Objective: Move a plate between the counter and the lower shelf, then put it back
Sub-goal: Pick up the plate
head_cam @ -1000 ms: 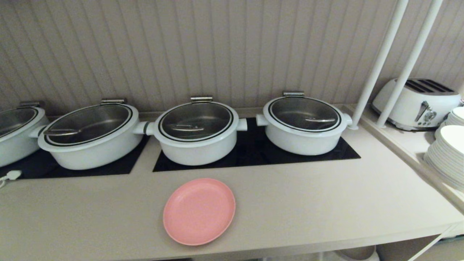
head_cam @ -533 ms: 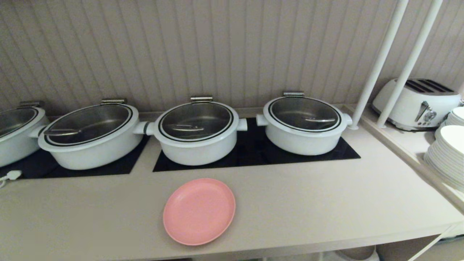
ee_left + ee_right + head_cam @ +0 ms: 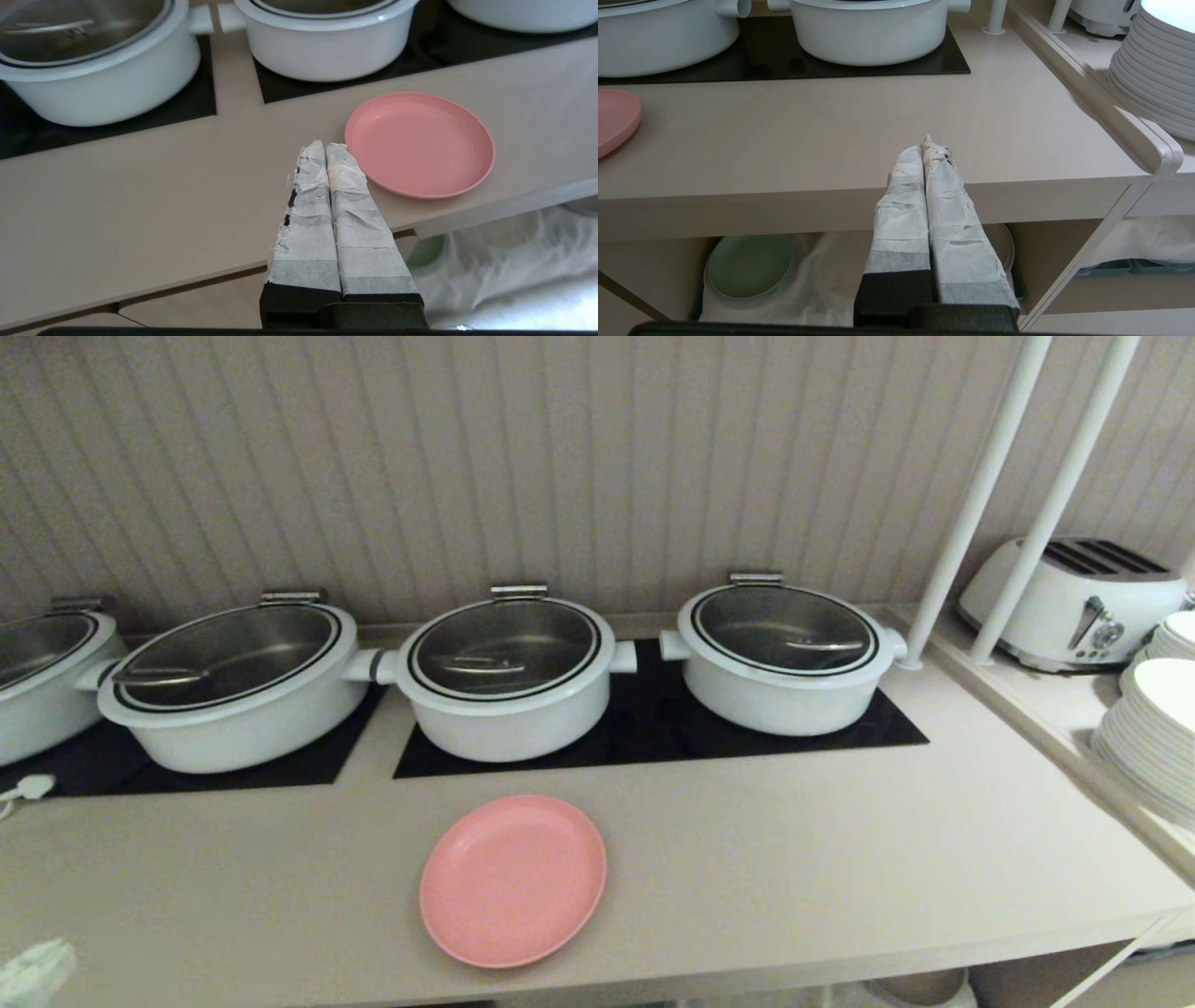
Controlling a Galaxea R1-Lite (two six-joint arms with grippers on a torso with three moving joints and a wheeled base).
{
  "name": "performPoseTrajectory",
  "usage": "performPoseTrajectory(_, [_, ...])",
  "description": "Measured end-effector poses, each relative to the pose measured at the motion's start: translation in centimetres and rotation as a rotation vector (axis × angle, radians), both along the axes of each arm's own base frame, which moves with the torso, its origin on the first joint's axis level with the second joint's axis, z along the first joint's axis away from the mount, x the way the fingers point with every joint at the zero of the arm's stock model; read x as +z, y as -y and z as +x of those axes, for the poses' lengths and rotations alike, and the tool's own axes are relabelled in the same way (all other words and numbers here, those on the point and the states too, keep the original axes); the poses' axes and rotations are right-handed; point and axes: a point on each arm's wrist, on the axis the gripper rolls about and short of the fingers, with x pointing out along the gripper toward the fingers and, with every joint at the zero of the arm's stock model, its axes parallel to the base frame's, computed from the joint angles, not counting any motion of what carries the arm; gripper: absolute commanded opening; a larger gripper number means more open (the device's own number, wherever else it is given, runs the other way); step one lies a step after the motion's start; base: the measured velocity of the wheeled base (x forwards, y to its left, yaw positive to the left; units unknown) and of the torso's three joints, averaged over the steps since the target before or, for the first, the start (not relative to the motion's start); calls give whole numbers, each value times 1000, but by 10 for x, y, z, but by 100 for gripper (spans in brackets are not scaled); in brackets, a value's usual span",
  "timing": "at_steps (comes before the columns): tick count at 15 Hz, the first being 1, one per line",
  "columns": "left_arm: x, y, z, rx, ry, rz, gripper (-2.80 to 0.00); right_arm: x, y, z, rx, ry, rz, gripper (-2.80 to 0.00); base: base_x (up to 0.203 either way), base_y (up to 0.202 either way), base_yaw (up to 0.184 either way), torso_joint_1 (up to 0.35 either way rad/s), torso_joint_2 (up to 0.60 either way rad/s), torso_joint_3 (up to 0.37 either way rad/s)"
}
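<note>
Both pairs of jaws are pressed shut, with nothing held. The left gripper, its tape-wrapped fingers together, is seen in the left wrist view over the counter, tips just beside the rim of the plate; in the head view only a pale blur shows at lower left. The right gripper is seen before the counter's front edge, well apart from the plate.

In the head view the plate lies at lower centre, close to the front edge, probably so a finger can be slid under its rim. Bare worktop lies on both sides; the pots stand behind on the black hob panels. Below, the lower shelf is cloth-lined and holds a green plate, with free room beside it.
</note>
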Motion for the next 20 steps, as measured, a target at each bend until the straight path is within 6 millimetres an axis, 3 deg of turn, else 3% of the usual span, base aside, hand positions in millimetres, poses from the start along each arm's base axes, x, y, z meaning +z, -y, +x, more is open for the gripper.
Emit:
performPoseTrajectory(6, [22, 1, 57, -36, -202, -13, -280, 0, 0, 0, 0, 0, 0, -280, 0, 0, 0, 0, 0, 0])
performPoseTrajectory(13, [19, 2, 138, -81, -552, -39, -280, 0, 0, 0, 0, 0, 1, -280, 0, 0, 0, 0, 0, 0])
performPoseTrajectory(16, [18, 5, 163, -92, -738, -41, -280, 0, 0, 0, 0, 0, 0, -280, 0, 0, 0, 0, 0, 0])
performPoseTrajectory(20, [2, 18, 193, -117, -860, -2, -280, 0, 0, 0, 0, 0, 0, -280, 0, 0, 0, 0, 0, 0])
